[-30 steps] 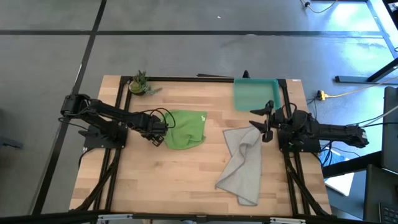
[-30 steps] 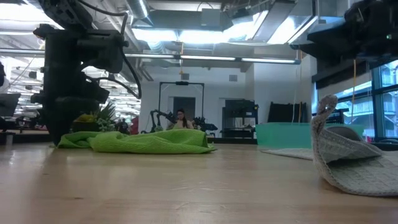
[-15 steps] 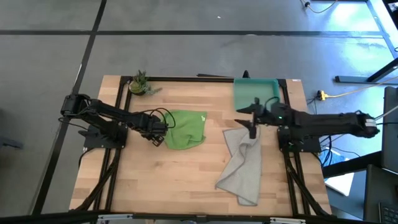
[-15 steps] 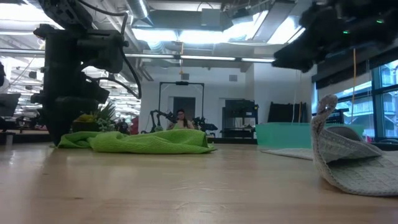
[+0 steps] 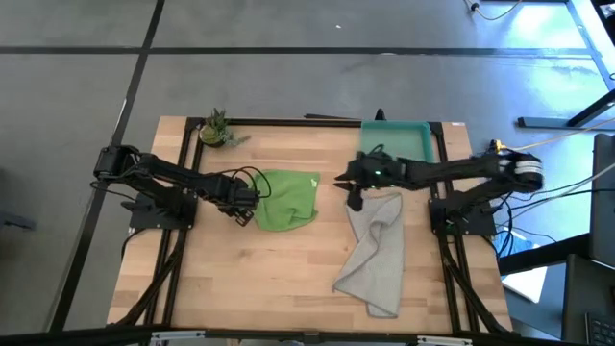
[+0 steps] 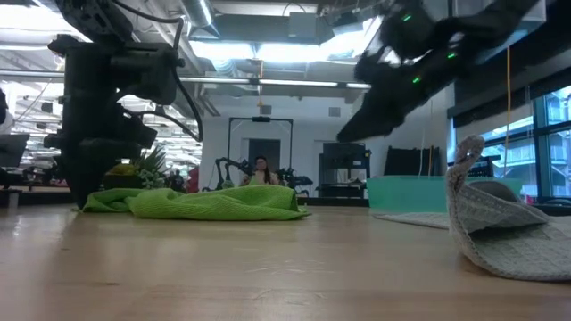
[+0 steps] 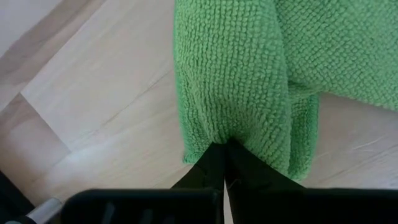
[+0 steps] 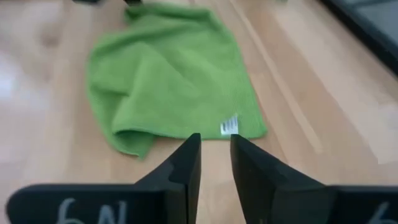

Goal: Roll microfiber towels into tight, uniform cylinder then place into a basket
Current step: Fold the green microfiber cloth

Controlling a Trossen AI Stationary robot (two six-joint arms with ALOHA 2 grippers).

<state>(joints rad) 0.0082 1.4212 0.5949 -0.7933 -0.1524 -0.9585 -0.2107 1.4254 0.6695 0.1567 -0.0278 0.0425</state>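
The lime green towel [image 5: 288,200] lies crumpled on the table left of centre, and also shows in the right wrist view [image 8: 168,81]. My left gripper [image 5: 252,197] is shut on its left edge. The light grey towel [image 5: 377,245] lies crumpled at the right, one near corner [image 6: 466,153] standing up. My right gripper [image 5: 352,185] hovers above the table between the two towels, empty, its fingers [image 8: 189,158] a narrow gap apart and pointing at the green towel. The teal basket [image 5: 396,144] stands at the far right. My left gripper pinches a bunched fold at the green towel's left edge [image 7: 231,134] between its two fingers. The fingers come from the table's left, slanting down. The towel lies slack on the table [image 6: 205,203], with only the pinched fold gathered up.
A small potted plant [image 5: 215,128] stands at the far left corner. Bare wood lies along the near half of the table [image 5: 259,279] and between the towels. A person shows far off in the room beyond the table [image 6: 260,169].
My right gripper has gone from beside the grey towel's far end toward the table's left, reaching out over the gap toward the green towel. The grey towel stays as it lay, its corner still standing up.
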